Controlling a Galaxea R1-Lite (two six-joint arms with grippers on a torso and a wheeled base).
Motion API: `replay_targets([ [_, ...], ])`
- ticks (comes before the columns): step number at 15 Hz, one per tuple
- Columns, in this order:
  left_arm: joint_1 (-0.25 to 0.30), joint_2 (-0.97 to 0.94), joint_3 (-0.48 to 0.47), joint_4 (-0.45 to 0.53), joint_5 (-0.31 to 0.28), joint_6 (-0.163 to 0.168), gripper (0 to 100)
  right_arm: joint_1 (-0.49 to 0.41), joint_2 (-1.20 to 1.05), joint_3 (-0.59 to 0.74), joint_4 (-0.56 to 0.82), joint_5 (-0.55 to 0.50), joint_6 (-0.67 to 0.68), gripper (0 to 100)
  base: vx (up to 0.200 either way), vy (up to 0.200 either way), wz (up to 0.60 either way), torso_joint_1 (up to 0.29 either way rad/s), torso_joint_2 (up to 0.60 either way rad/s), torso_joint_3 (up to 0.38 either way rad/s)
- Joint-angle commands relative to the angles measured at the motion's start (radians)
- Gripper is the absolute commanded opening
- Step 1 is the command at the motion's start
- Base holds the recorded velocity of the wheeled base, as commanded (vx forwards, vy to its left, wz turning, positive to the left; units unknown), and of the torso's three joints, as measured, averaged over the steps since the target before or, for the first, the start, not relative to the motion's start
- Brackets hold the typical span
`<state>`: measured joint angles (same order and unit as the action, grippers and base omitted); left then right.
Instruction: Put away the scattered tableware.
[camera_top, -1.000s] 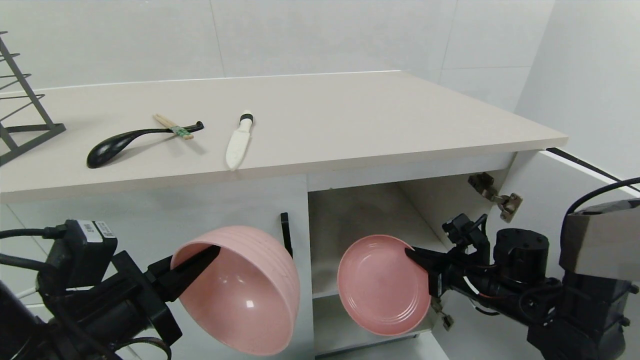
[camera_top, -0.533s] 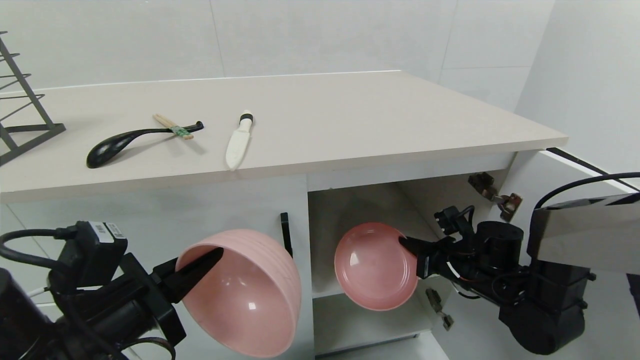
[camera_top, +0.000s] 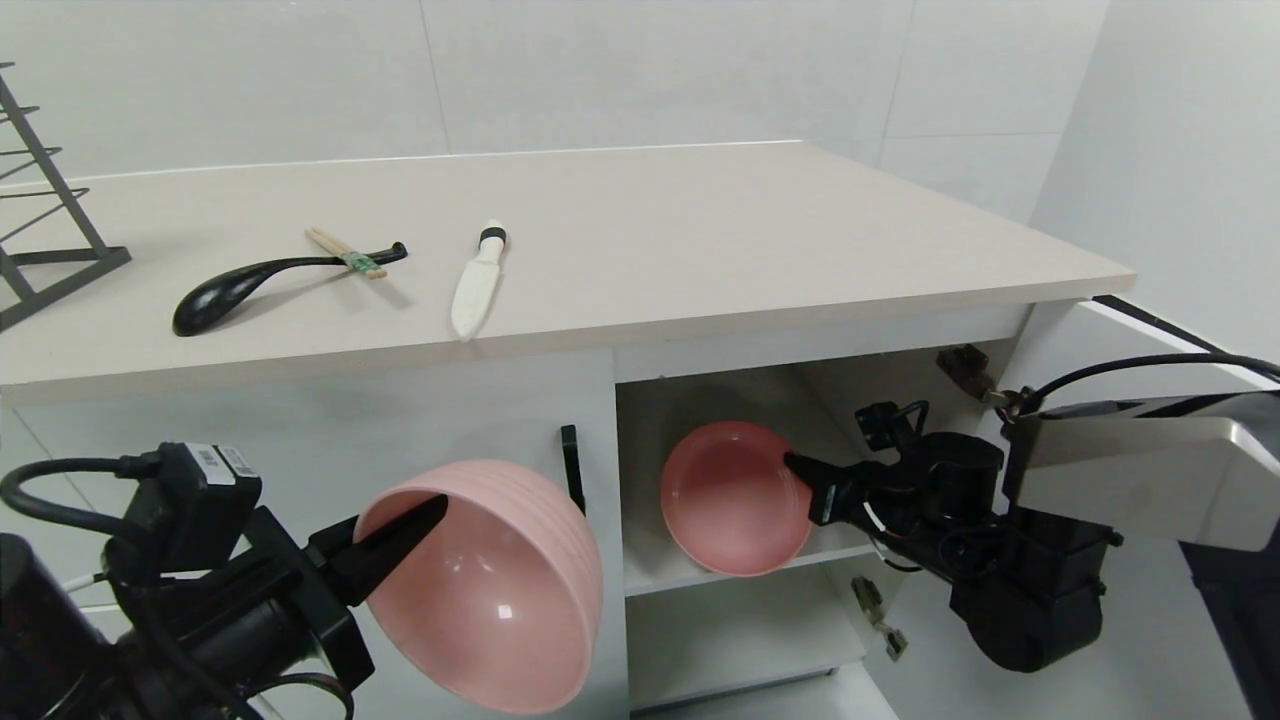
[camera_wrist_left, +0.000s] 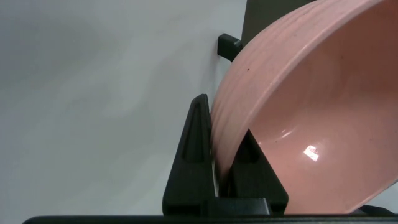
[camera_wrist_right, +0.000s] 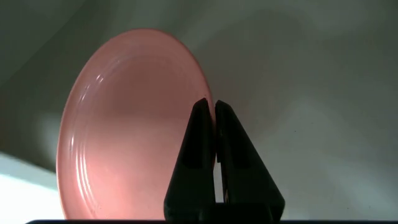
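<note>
My left gripper (camera_top: 405, 525) is shut on the rim of a pink bowl (camera_top: 500, 590), held on its side in front of the closed left cabinet door; in the left wrist view the fingers (camera_wrist_left: 199, 134) pinch the bowl (camera_wrist_left: 311, 106) wall. My right gripper (camera_top: 800, 470) is shut on the edge of a pink plate (camera_top: 730, 497), held upright inside the open cabinet above its shelf (camera_top: 690, 575). The right wrist view has the plate (camera_wrist_right: 130, 124) clamped in that gripper (camera_wrist_right: 214, 112). On the countertop lie a black ladle (camera_top: 250, 285), chopsticks (camera_top: 345, 253) and a white knife (camera_top: 478, 283).
The right cabinet door (camera_top: 1120, 340) stands open, hinges (camera_top: 975, 375) showing. A black handle (camera_top: 570, 465) sits on the closed left door. A dark wire rack (camera_top: 45, 215) stands at the counter's far left. A lower shelf space (camera_top: 730, 640) lies beneath the plate.
My right arm has carried the pink plate deeper into the open cabinet, over the shelf. The left gripper with the bowl has barely shifted.
</note>
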<state>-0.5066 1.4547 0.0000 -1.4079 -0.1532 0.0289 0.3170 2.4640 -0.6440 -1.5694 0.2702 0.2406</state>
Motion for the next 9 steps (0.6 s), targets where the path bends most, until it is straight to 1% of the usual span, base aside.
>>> replay_targets([
  [1, -0.001, 0.0, 0.0, 0.0, 0.0, 0.0, 0, 0.007, 0.029, -0.019, -0.001, -0.002, 0.008, 0, 0.0, 0.0, 0.0, 0.0, 0.0, 0.0],
  [5, -0.001, 0.006, 0.0, 0.003, 0.001, 0.0, 0, 0.005, 0.084, -0.094, -0.001, -0.006, 0.054, 0, 0.0, 0.0, 0.0, 0.0, 0.0, 0.0],
  [9, -0.001, 0.019, 0.0, 0.003, 0.001, 0.0, 0, 0.004, 0.128, -0.114, -0.001, -0.008, 0.054, 0, 0.0, 0.0, 0.0, 0.0, 0.0, 0.0],
])
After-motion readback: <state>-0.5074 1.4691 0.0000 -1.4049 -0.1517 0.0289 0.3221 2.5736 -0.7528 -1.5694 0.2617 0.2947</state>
